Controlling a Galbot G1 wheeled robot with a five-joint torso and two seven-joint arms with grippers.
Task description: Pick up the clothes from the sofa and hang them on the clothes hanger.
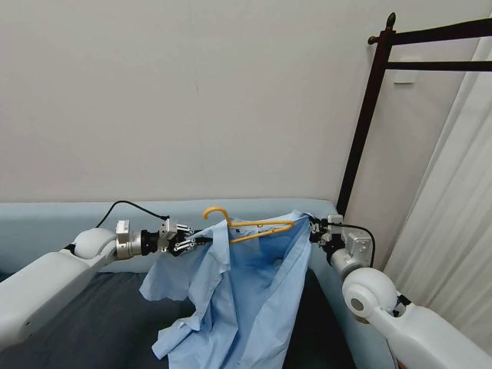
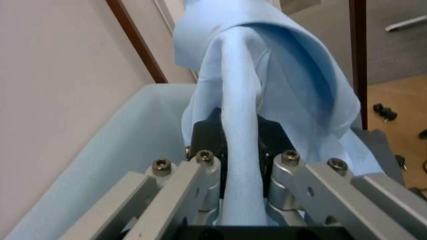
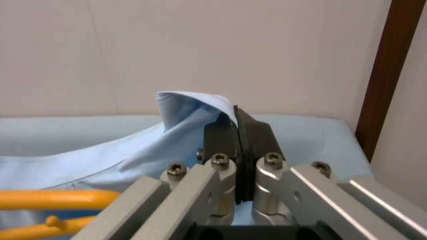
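Left hand (image 1: pixel 198 241): clamped on the shirt (image 1: pixel 246 300). The left wrist view shows a fold of pale blue cloth running straight up between the two pads (image 2: pixel 203 137) and fanning out beyond them. The hand is held up in the air, with the dark seat cushion (image 1: pixel 100 315) below it.

Right hand (image 1: pixel 314 227): also closed, pads pressed together on the opposite edge of the shirt. In the right wrist view a corner of cloth pokes up just past the fingertips (image 3: pixel 220 132).

The shirt is stretched between the two hands with its top edge roughly level. The rest hangs loose below both hands, folded and bunched toward the cushion. Can't tell whether the lowest part touches it.

The yellow hanger (image 1: pixel 254 229) sits between the hands at the top of the shirt. Its hook end is just beside the left hand's fingertips, curling upward. Its arm slopes across toward the right hand and lies partly inside the cloth. In the right wrist view the yellow bars lie against the fabric, near that hand.

Further out, the sofa (image 1: pixel 46 219) has its pale blue back behind both hands. The wooden rack (image 1: pixel 361 131) stands just beyond the right hand, its dark post rising well above it and crossbars branching off at the top. A white curtain (image 1: pixel 453 207) hangs on the far side of the rack from the hands.
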